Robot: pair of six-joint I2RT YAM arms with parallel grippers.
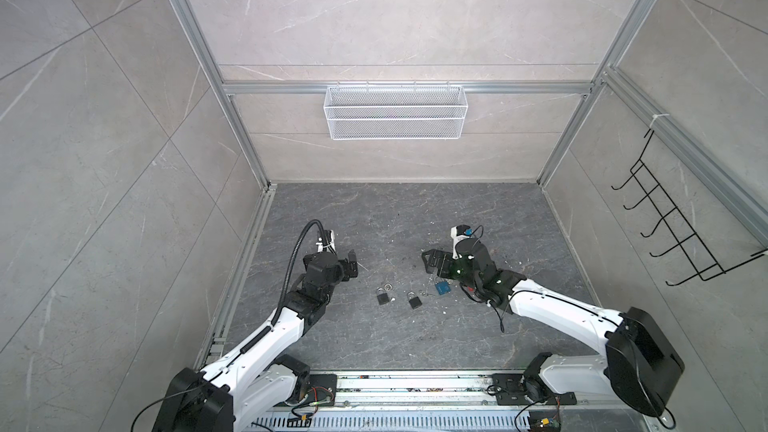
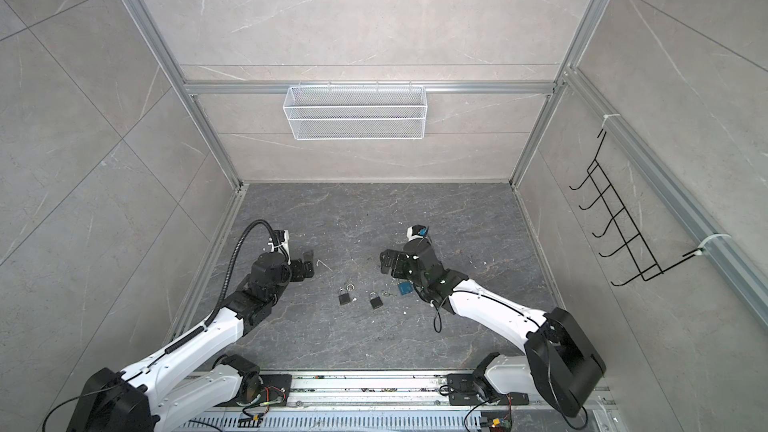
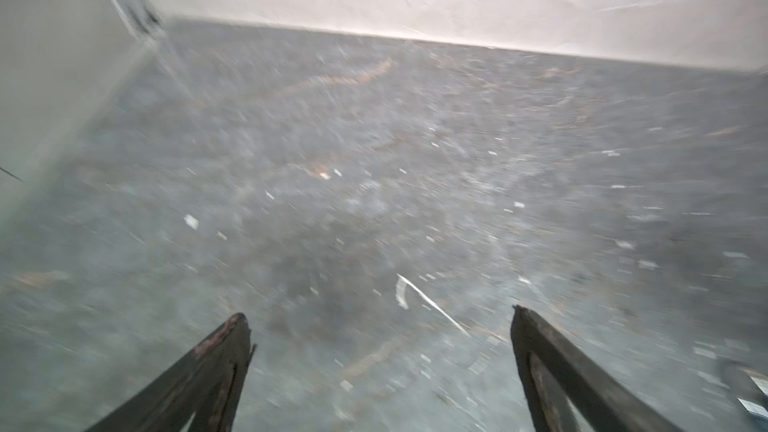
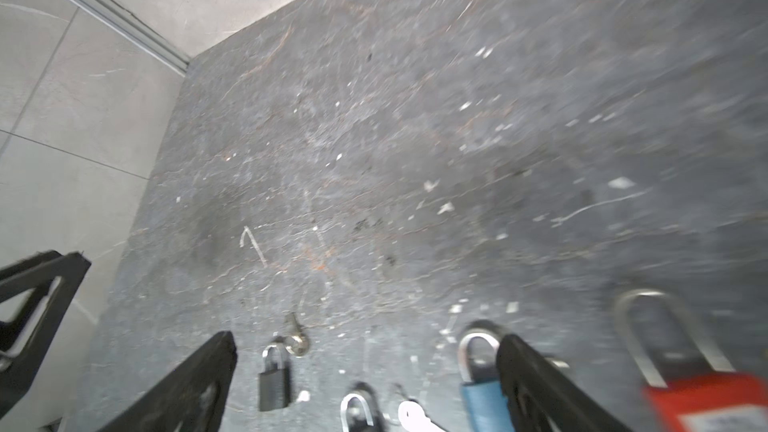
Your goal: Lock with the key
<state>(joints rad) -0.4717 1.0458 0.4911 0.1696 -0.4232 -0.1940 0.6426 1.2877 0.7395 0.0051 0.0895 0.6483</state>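
A: hands?
B: left gripper (image 1: 354, 264) fingers spread wide, nothing between them. right gripper (image 4: 365, 335) also spread, nothing held. both hang over the dark grey veined stone floor (image 1: 374, 222)
A: locks, key?
B: all flat on the floor. top views: small black padlock with steel shackle (image 1: 383, 296) at 5 o'clock from left gripper, round silver key ring (image 1: 388, 285) just beside its shackle. second black padlock (image 1: 414, 300) at 7 o'clock from right gripper, blue plastic-bodied padlock (image 1: 442, 288) at 5 o'clock, flat pale metal key (image 4: 415, 413) between those two. red plastic-bodied padlock (image 4: 702, 388) beyond the blue one, blurred
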